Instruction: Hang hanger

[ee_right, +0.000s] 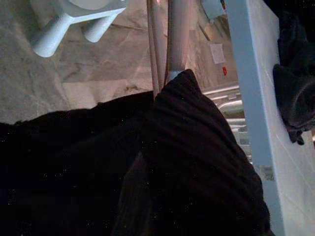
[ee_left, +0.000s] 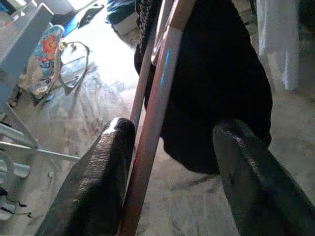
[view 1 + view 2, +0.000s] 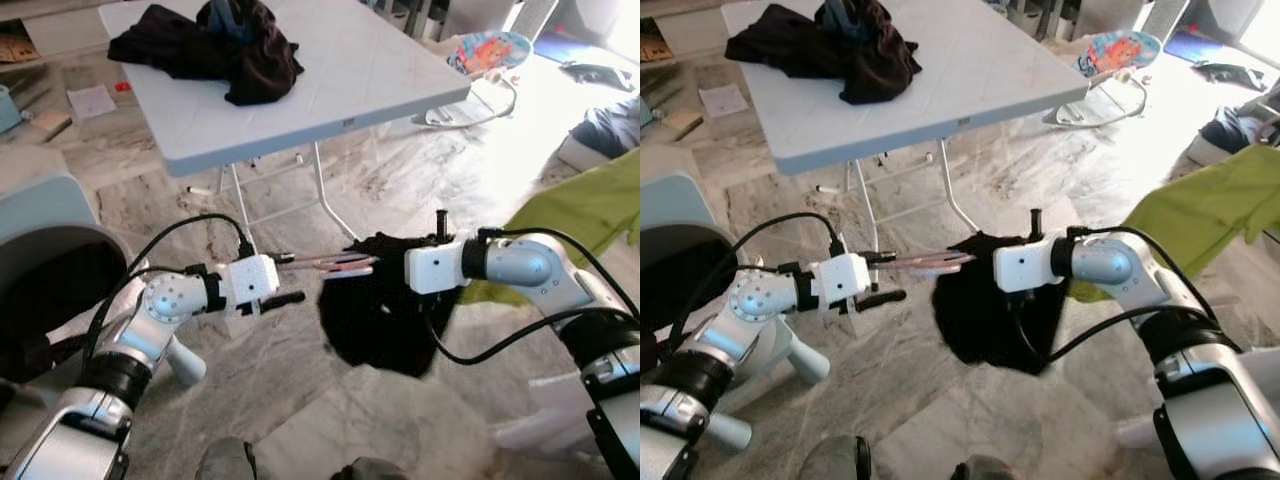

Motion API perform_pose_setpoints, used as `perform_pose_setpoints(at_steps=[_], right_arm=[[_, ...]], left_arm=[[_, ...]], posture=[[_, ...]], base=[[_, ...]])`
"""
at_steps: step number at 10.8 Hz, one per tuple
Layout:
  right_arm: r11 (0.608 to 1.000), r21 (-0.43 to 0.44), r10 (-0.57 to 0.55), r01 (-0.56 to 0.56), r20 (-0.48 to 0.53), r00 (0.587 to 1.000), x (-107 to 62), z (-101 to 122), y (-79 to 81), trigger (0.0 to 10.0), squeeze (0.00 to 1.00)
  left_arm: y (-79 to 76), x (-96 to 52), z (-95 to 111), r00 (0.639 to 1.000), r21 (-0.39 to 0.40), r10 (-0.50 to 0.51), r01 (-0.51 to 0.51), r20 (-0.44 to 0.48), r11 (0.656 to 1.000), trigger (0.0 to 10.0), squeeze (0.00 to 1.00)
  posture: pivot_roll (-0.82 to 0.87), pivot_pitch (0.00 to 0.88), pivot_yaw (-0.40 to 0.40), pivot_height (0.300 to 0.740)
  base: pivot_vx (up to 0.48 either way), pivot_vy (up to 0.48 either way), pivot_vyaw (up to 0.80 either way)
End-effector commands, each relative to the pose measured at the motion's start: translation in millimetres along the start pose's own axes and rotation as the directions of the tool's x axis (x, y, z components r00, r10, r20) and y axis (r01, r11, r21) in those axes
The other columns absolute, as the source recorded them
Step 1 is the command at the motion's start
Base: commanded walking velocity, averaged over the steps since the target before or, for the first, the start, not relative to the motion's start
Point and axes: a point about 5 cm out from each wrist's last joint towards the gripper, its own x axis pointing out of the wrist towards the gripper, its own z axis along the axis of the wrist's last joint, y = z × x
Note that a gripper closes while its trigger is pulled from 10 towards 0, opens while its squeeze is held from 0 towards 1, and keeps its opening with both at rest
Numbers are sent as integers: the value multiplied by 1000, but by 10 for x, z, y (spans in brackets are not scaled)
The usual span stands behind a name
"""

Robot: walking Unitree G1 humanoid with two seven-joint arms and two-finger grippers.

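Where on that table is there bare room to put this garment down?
The table is bare across its middle and right, up to the near edge. Its far left corner is crowded by the heap of dark clothes.

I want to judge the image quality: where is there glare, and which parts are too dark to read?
Left eye view: window glare washes out the floor at upper right. Left wrist view: the same glare behind the hanger; fingers blurred. Right wrist view: the black garment loses nearly all detail.

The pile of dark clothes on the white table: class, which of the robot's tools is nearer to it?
Left. The left tool is below the table's near edge, under the pile of dark clothes; the right tool is farther right, at the black garment.
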Motion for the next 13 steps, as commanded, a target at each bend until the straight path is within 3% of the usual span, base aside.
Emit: perform_pose_setpoints(at_steps=[1,4,7,8,9,13], right_arm=[[999,-40,-25,25,-1,1000,-55,2,-114,10000,0],[999,-39,16,-17,-4,1000,-46,-14,-54,10000,0],[999,-44,26,-26,-12,1000,-40,-31,-44,10000,0],[999,-42,12,-12,-6,1000,-27,-22,-65,10000,0],[999,-43,5,-5,6,1000,-12,-2,-70,10000,0],[999,-51,-10,10,9,1000,-16,-6,-89,10000,0]], left_arm=[[48,9,27,1000,19,8,-8,5,1000,0,0],[122,19,48,999,50,33,-34,12,998,353,0],[130,36,74,1000,69,22,-23,14,997,10000,0],[104,55,69,1000,56,11,-12,21,998,3255,0],[59,71,46,1000,44,-1,0,23,999,0,0],[46,112,44,1000,29,-10,9,28,1000,0,0]], posture=[[-84,28,-86,740],[-86,27,-89,740],[-86,28,-91,740],[-86,28,-91,740],[-86,28,-92,740],[-87,30,-94,740]], base=[[0,0,0],[0,0,0],[0,0,0],[0,0,0],[0,0,0],[0,0,0]])
